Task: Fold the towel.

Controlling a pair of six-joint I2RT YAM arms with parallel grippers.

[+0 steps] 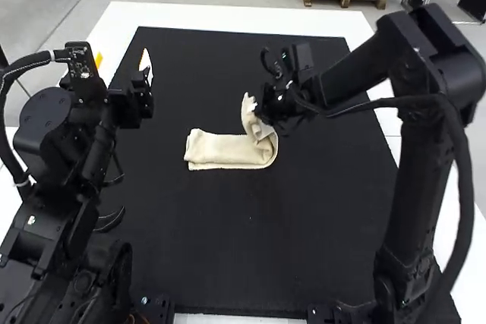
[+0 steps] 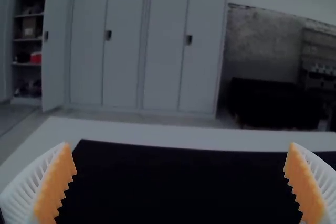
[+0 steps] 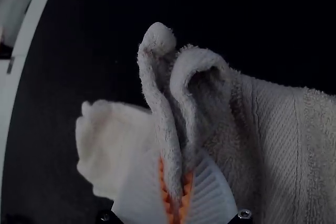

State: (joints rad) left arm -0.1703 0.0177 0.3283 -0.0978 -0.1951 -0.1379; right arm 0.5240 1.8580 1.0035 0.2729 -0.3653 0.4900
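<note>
My right gripper (image 1: pixel 260 117) is over the right end of the cream towel (image 1: pixel 228 149), which lies in a narrow folded strip on the mat. That end is raised and curls back over the strip. From the right wrist view, the gripper (image 3: pixel 176 177) is shut on a pinched, doubled edge of the towel (image 3: pixel 278 129), with loops of cloth rising between its pads. My left gripper (image 1: pixel 144 72) hangs at the mat's left side, apart from the towel. In the left wrist view the left gripper (image 2: pixel 179 149) has its fingers wide apart, nothing between them.
A black mat (image 1: pixel 228 248) covers most of the white table (image 1: pixel 228 17). The right arm reaches in from the right across the mat, and the left arm stands along its left edge. A small yellow patch by the left arm is its gripper's own finger pad.
</note>
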